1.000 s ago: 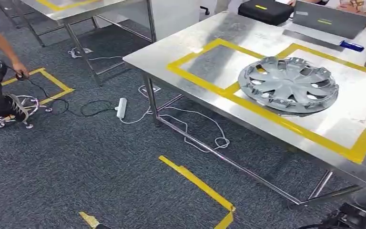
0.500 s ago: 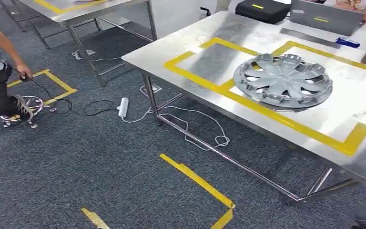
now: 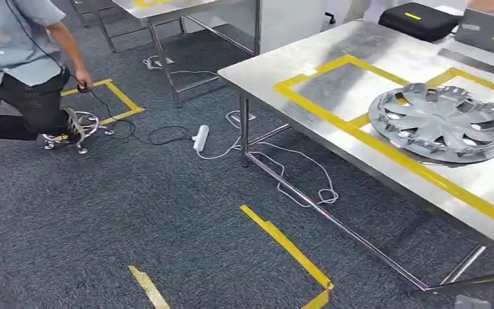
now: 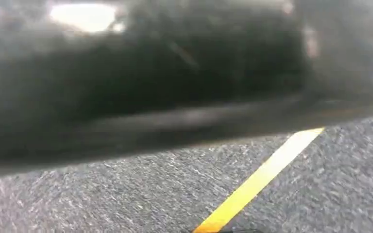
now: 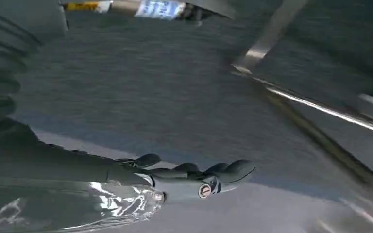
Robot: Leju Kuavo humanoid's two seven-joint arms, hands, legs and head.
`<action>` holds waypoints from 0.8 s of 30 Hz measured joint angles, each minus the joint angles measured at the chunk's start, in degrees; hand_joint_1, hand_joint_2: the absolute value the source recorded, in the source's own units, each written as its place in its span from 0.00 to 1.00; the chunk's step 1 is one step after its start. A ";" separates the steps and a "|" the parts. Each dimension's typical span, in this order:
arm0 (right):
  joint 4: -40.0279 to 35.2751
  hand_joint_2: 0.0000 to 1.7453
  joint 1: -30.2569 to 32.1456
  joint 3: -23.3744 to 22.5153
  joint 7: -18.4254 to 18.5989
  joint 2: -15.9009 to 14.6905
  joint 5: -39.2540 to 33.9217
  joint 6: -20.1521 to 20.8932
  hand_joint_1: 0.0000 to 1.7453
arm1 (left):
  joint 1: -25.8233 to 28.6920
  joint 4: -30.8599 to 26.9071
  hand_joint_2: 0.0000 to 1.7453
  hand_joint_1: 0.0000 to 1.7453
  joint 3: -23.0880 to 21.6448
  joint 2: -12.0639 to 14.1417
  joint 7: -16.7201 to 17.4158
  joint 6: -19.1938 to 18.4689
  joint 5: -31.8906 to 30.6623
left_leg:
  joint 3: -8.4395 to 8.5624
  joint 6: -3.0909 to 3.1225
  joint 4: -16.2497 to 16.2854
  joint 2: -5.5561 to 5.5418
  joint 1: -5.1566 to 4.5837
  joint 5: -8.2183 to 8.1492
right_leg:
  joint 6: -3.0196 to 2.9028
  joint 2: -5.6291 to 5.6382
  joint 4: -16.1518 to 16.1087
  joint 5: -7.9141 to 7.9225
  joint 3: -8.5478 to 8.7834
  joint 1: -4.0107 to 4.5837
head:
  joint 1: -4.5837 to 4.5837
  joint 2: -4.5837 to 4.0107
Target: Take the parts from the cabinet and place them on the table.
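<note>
Right robot hand (image 5: 194, 177): I see it low over the carpet, fingers stretched out and apart, holding nothing.
Left robot hand: I can't tell its state; my left wrist view is a dark blur.
Hubcap (image 3: 440, 121): lying flat on the steel surface (image 3: 309, 58), inside the yellow tape outline (image 3: 334, 116).

The hubcap (image 3: 440, 121) covers the right taped square of the steel table (image 3: 283, 61); the left square is bare. White cables (image 3: 296, 180), a power strip (image 3: 200, 137) and a crouching person (image 3: 19, 71) occupy the carpet.
</note>
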 joint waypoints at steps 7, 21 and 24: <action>11.16 1.00 0.78 0.90 10.73 0.24 2.55 4.11 0.00 | 0.65 -1.22 0.00 0.00 1.94 -0.57 0.31 0.20 -0.39 | -3.50 -2.27 5.57 2.36 0.40 -3.60 | -0.70 -4.33 -2.25 0.94 1.13 -0.29 | -0.39 0.00; 16.36 1.00 0.66 2.58 12.89 0.24 2.64 6.57 0.00 | 1.01 -2.40 0.00 0.00 3.28 -0.83 0.57 0.20 -0.66 | 0.58 -0.44 -0.45 6.01 0.76 -0.20 | 1.87 -9.70 -0.75 -1.41 1.21 -0.20 | -0.09 0.00; 18.10 1.00 0.39 3.45 13.37 0.24 2.25 5.99 0.00 | 0.82 -2.49 0.00 0.00 3.52 -0.83 0.63 0.18 -1.09 | 0.00 0.31 -0.42 4.19 0.63 0.12 | 2.02 -5.73 12.05 -8.42 -4.55 -0.36 | 0.02 0.00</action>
